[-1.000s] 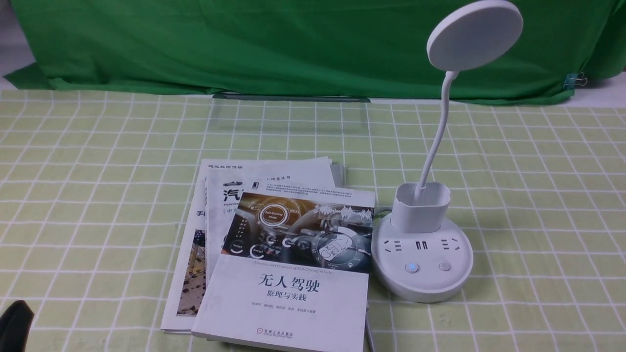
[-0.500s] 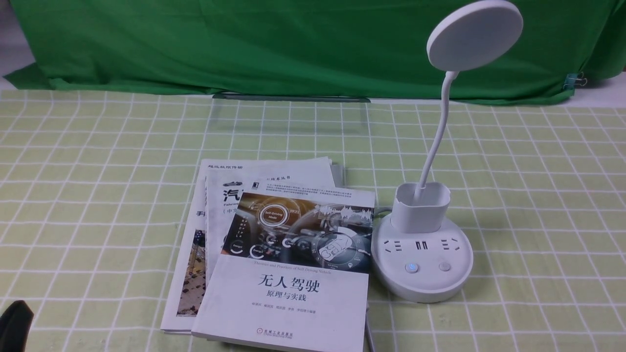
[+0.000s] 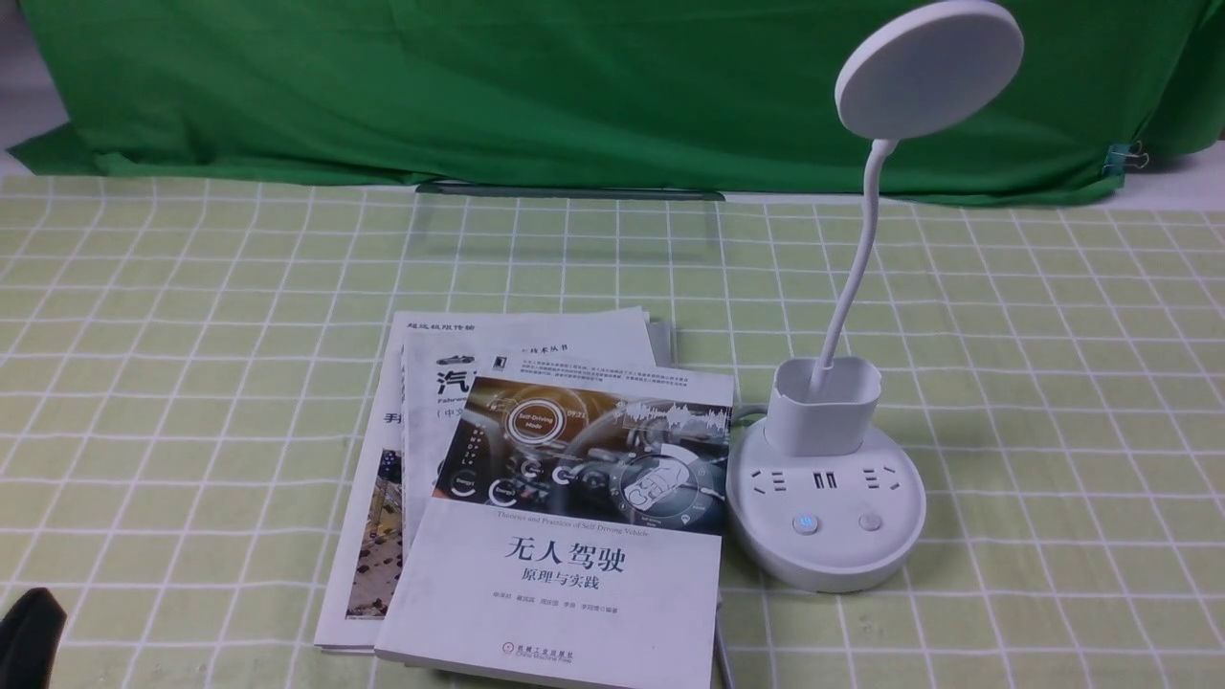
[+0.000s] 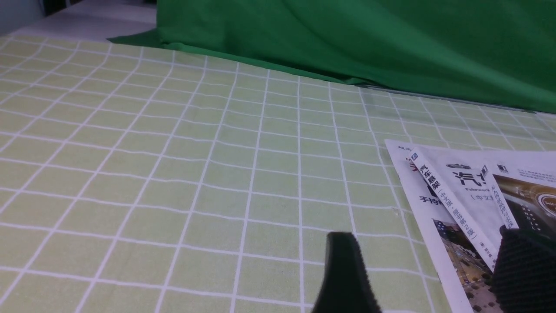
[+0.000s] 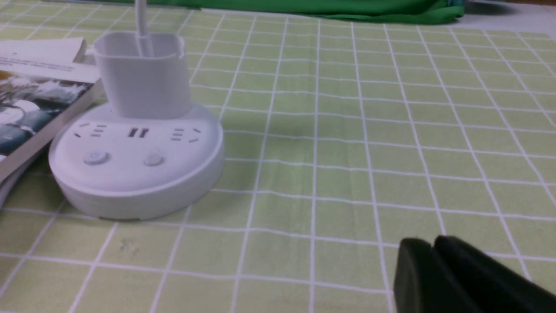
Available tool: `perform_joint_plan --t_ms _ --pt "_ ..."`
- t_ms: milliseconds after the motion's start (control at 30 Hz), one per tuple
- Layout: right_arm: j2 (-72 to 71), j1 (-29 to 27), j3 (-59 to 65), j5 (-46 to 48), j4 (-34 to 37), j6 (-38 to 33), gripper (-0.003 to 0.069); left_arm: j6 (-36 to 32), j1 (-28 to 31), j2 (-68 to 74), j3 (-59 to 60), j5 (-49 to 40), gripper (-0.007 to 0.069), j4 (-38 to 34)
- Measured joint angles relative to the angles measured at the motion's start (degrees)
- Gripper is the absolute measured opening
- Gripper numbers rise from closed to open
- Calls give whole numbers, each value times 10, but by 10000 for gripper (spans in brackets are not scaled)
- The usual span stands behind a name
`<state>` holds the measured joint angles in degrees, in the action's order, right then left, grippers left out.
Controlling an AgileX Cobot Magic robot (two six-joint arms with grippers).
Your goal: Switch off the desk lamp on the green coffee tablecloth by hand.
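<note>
The white desk lamp stands on the green coffee tablecloth right of centre. Its oval base carries a blue-lit left button and a plain right button. The disc head faces away on its thin neck. The base also shows in the right wrist view, well apart from my right gripper, which is slightly open and empty low over the cloth. My left gripper is open and empty by the books' edge. Only a black part of the left arm shows in the front view.
A fanned stack of books lies just left of the lamp base, touching it. A dark green backdrop cloth hangs along the back edge. A clear flat sheet lies on the cloth behind the books.
</note>
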<state>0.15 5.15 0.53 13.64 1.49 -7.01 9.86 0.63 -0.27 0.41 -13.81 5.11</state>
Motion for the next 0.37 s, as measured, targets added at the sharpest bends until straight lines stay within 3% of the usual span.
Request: perform_joint_plan --t_ms 367 --pt "0 0 0 0 0 1 132 0 0 0 0 0 410 0"
